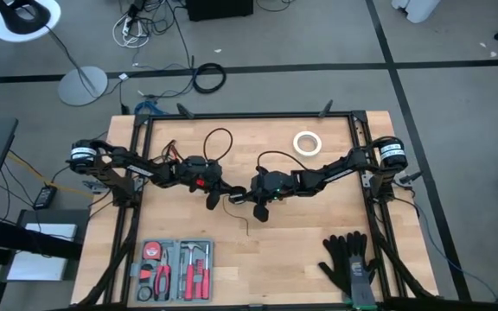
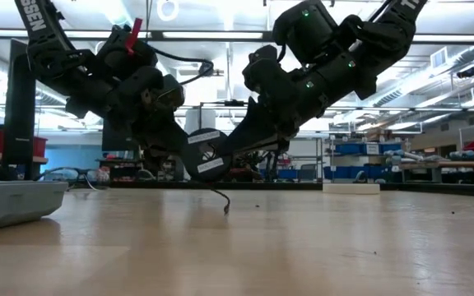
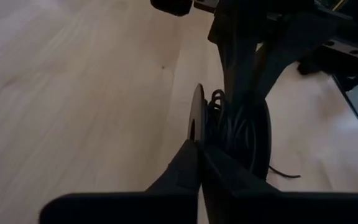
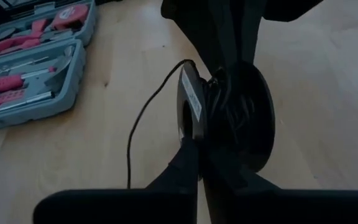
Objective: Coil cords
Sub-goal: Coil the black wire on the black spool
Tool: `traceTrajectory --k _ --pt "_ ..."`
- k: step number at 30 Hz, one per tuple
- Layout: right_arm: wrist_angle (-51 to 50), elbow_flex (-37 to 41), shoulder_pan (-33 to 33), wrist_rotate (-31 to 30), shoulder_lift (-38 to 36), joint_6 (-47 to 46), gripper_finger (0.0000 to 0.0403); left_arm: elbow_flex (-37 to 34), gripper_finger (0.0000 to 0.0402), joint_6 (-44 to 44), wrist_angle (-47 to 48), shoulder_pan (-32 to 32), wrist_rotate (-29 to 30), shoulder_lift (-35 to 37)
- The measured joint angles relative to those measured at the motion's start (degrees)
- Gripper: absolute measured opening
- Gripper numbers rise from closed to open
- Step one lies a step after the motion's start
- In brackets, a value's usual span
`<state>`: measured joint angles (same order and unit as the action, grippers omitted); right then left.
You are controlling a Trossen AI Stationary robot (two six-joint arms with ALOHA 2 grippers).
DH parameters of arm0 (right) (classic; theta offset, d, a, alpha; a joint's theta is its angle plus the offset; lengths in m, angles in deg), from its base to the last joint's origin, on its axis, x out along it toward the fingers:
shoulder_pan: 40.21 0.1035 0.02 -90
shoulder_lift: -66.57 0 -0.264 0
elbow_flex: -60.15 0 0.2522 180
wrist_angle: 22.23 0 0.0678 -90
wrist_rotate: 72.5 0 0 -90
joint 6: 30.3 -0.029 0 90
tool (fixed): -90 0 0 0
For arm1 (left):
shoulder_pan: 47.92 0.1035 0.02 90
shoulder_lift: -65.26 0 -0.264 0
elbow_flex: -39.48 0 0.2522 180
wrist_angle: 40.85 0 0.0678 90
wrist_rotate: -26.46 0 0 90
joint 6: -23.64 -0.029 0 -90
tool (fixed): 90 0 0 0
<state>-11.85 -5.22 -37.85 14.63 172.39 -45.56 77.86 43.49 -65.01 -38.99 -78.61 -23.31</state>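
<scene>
Left tool (image 1: 212, 200) sits mid-desk, tips pressed together and pinching one rim of the puck (image 2: 206, 154). The puck hangs between the two arms, lifted clear of the desk (image 1: 301, 250), flat faces upright like a wheel on edge. Its axle line runs roughly from front to back. The cord (image 4: 143, 118) is partly bunched in the groove between the puck's two discs. The rest trails out as a loose tail that drops to the wood just below and toward the front edge.

Right tool (image 1: 260, 210) is just beside the left one, tips likewise closed on the puck's opposite side. So both arms are equally near the puck; neither has the advantage there. The free tail is what matters: it lies below and slightly front of the pair, between them, a touch closer to the right tool in the high view. My guess: one tool must let go to catch that tail and wind it into the groove while the other holds the puck steady.
</scene>
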Motion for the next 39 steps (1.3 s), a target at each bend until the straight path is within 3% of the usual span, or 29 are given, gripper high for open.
traceTrajectory --k 5,11,17,20,24,32,39 --pt "-1.2 0.0 -0.3 -1.3 -0.3 -0.1 0.0031 0.2 0.0002 2.0 2.3 0.0 3.2 0.0" --pt "-9.4 -0.2 -0.8 -1.2 -5.9 -2.0 0.0064 0.0 0.0001 4.6 4.9 0.1 10.0 0.0" --pt "-12.5 -0.1 0.5 -0.9 -8.4 -8.6 0.0069 0.0 0.0001 4.7 5.1 0.1 11.3 0.0" --pt "-12.0 -0.1 3.1 -1.0 -6.6 -13.1 0.0069 0.0 0.0000 4.7 5.1 0.1 11.7 0.0" --pt "-9.5 0.0 6.8 -6.0 -3.3 -18.0 0.0069 0.0 0.0000 4.6 4.9 0.1 13.5 0.0" --pt "-0.7 0.0 10.0 -17.5 4.5 -15.9 0.0074 -0.1 0.0000 4.6 4.1 0.1 17.2 -0.1" --pt "2.2 -4.5 10.4 -18.6 14.4 -19.2 0.0111 -0.1 0.0000 4.6 3.0 0.1 17.6 -0.1"
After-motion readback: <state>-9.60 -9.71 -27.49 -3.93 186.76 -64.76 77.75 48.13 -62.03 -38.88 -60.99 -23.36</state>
